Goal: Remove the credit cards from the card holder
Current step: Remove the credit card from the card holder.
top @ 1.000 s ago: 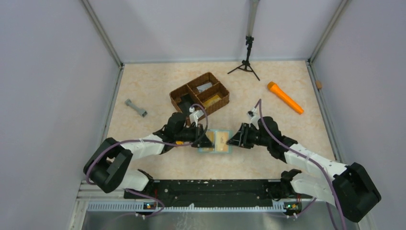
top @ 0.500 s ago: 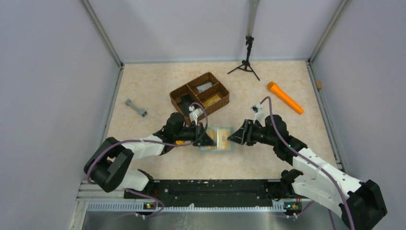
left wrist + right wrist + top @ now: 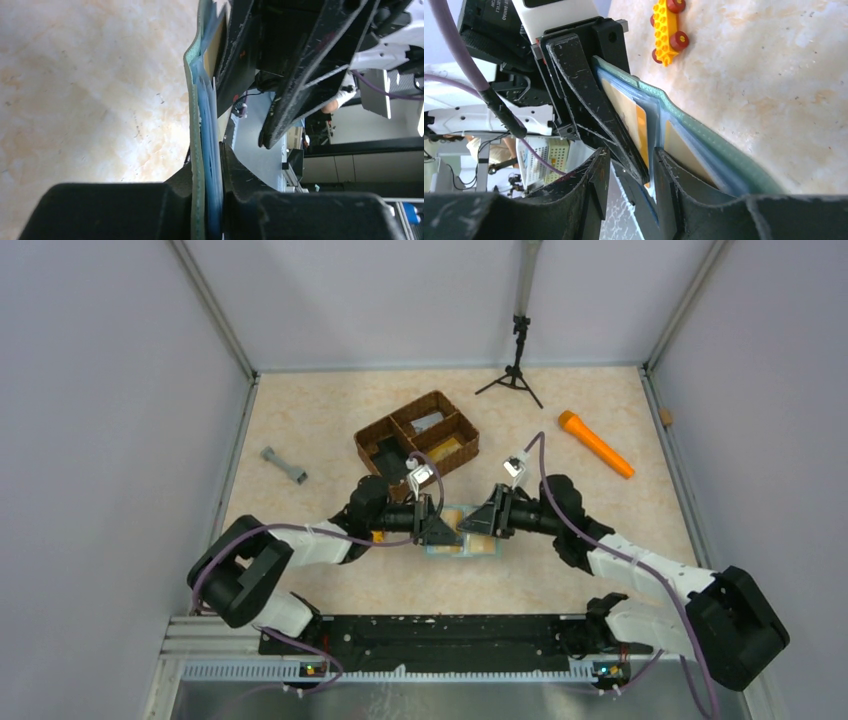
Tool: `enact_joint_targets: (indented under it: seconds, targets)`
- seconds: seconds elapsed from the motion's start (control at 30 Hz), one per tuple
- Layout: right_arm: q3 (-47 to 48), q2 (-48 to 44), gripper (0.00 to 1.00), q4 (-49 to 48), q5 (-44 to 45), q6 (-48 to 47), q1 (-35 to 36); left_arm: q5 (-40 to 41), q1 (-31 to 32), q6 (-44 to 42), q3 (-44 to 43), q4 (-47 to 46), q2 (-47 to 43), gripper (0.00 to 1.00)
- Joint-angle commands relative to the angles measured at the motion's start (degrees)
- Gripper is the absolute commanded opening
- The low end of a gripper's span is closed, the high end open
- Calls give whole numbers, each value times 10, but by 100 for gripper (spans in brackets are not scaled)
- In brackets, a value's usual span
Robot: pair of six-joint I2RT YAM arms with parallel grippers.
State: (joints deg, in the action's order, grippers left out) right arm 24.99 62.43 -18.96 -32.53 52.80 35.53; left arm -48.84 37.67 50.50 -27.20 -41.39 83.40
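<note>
The grey-green card holder (image 3: 470, 543) is held open in the air between my two grippers above mid table. My left gripper (image 3: 443, 530) is shut on its edge: in the left wrist view the green cover (image 3: 192, 100) and blue pockets sit clamped between the fingers (image 3: 240, 175). My right gripper (image 3: 480, 523) is open. In the right wrist view (image 3: 631, 175) one finger (image 3: 671, 190) sits between the holder's (image 3: 719, 145) pocket leaves. Tan-orange flat cards (image 3: 624, 110) show in the pockets. No grey credit card shows in the holder. A pale grey card (image 3: 428, 422) lies in the basket.
A brown woven three-part basket (image 3: 372, 440) stands just behind the holder. An orange cylinder (image 3: 595, 443) lies at back right, a grey dumbbell piece (image 3: 284, 465) at left, a small black tripod (image 3: 515, 375) at the back. A yellow toy car (image 3: 667, 30) lies near the left arm.
My right gripper has moved left onto the holder and now meets the left gripper over it. The left gripper and the holder have shifted slightly right.
</note>
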Motion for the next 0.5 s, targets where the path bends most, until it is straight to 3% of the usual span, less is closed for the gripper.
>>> enact_joint_targets:
  seconds: [0.0, 0.23, 0.33, 0.47]
  targets:
    - [-14, 7, 37, -87, -18, 25, 5, -66, 7, 42, 2, -147, 3, 14]
    - [-42, 3, 10, -169, -45, 78, 5, -88, 7, 105, 10, -254, 25, 23]
    - [-59, -6, 9, -218, -44, 100, 5, -105, 11, 143, 21, -344, 37, 33]
    - [-72, -8, 0, -279, -50, 131, 5, -114, 11, 190, 29, -426, 61, 33]
